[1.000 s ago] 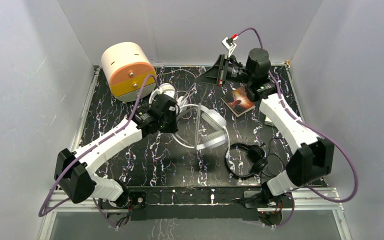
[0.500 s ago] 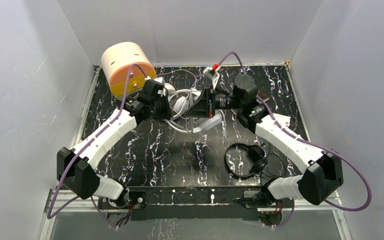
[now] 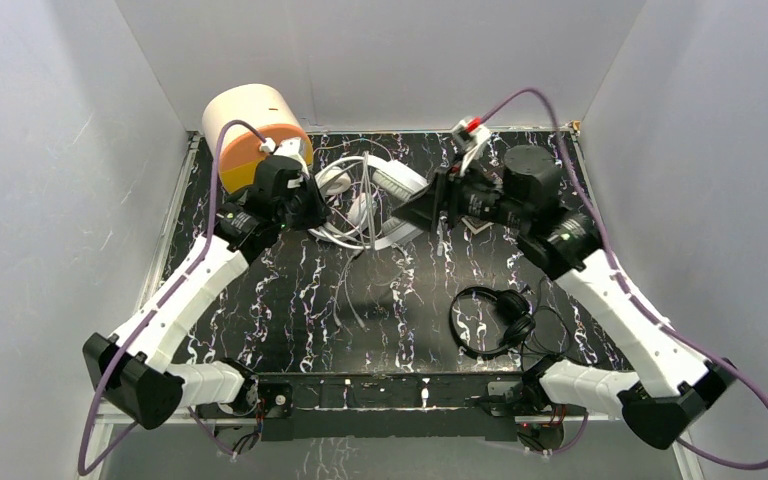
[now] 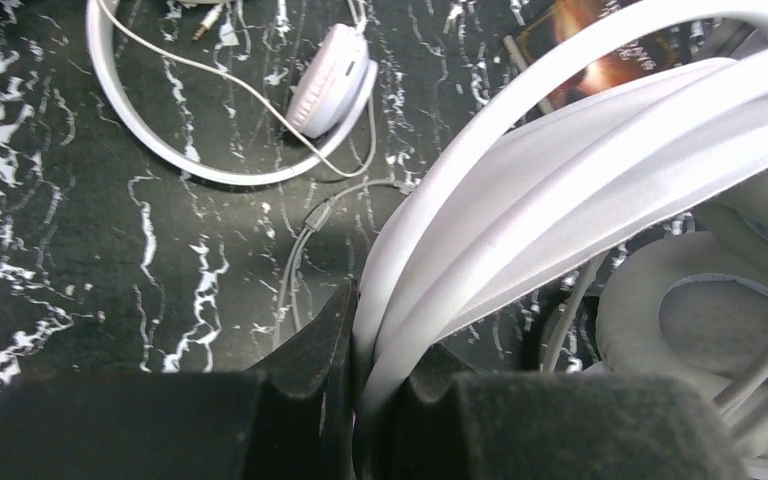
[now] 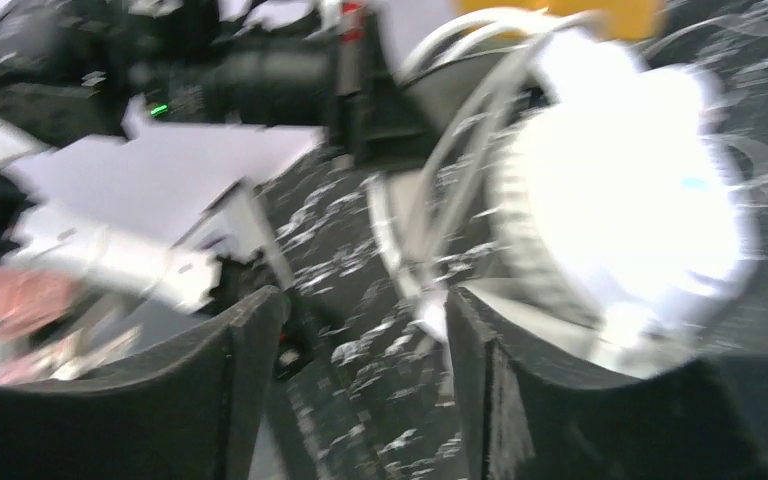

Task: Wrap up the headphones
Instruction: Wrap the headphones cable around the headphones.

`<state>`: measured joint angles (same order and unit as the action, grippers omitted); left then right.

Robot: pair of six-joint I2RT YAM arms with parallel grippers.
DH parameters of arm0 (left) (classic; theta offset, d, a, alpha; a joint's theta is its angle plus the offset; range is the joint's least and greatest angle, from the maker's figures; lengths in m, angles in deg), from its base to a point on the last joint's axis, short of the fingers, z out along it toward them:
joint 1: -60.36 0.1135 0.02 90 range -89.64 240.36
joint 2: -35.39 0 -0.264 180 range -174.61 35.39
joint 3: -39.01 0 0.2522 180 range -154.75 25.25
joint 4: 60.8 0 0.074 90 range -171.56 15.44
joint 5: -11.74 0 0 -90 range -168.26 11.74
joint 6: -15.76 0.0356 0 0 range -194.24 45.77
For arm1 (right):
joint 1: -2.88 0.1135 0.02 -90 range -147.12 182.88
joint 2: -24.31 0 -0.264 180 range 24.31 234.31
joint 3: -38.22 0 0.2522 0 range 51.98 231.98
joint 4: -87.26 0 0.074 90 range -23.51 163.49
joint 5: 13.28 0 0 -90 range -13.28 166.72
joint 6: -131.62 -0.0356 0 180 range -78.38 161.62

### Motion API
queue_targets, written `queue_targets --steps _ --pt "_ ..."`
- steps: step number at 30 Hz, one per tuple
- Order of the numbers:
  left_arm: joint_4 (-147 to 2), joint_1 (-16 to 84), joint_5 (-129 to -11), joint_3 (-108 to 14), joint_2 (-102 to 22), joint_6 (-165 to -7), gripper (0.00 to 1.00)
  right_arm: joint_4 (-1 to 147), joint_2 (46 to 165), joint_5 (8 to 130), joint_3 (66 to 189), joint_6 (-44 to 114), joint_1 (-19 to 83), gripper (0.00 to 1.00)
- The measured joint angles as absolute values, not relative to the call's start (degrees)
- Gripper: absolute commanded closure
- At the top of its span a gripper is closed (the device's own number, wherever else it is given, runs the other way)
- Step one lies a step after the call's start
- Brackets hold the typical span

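Observation:
My left gripper (image 3: 315, 210) (image 4: 375, 335) is shut on the headband of the big white over-ear headphones (image 3: 396, 182) (image 4: 580, 150), which hang off the table near the back. Their cord (image 3: 356, 305) dangles below. One big white ear cup (image 5: 625, 200) fills the blurred right wrist view. My right gripper (image 3: 422, 208) (image 5: 360, 340) stands open just right of that pair, with nothing between its fingers. The slimmer white on-ear headphones (image 3: 337, 181) (image 4: 332, 78) lie under the left gripper. The small black headphones (image 3: 492, 320) lie at the front right with their cord beside them.
A white and orange cylinder (image 3: 252, 138) stands at the back left, close behind my left wrist. A small dark picture card (image 4: 600, 50) lies on the marbled black table (image 3: 300, 310), mostly hidden under my right gripper from above. Grey walls close in three sides.
My left gripper lifted the big white headphones toward the back left. My right gripper swung in to them, then opened and drew back to the right.

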<state>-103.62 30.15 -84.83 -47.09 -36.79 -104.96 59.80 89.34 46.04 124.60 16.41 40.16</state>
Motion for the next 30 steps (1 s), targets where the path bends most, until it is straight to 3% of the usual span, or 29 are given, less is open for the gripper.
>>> queue_targets --steps 6,9,17,20,25,30 --pt "-104.9 31.8 -77.6 -47.1 -32.7 -110.6 1.00 48.9 84.4 67.5 128.6 21.5 36.7 0.02" --pt "-105.4 32.1 -73.9 -47.5 -31.2 -113.2 1.00 46.3 84.7 70.1 128.0 21.1 31.1 0.01" --pt "-110.5 32.5 -71.1 -53.4 -31.1 -115.0 1.00 49.0 89.1 51.2 114.8 13.6 1.8 0.06" --pt "-110.6 32.4 -69.5 -55.9 -30.0 -115.2 1.00 51.9 94.5 42.1 108.2 10.2 -4.2 0.04" --pt "-110.9 32.4 -68.6 -56.3 -27.2 -115.0 1.00 54.7 100.6 33.7 106.3 11.9 -0.1 0.07" --pt "-110.7 32.4 -67.4 -55.4 -26.0 -115.1 1.00 56.9 109.4 34.6 111.2 19.3 15.3 0.11"
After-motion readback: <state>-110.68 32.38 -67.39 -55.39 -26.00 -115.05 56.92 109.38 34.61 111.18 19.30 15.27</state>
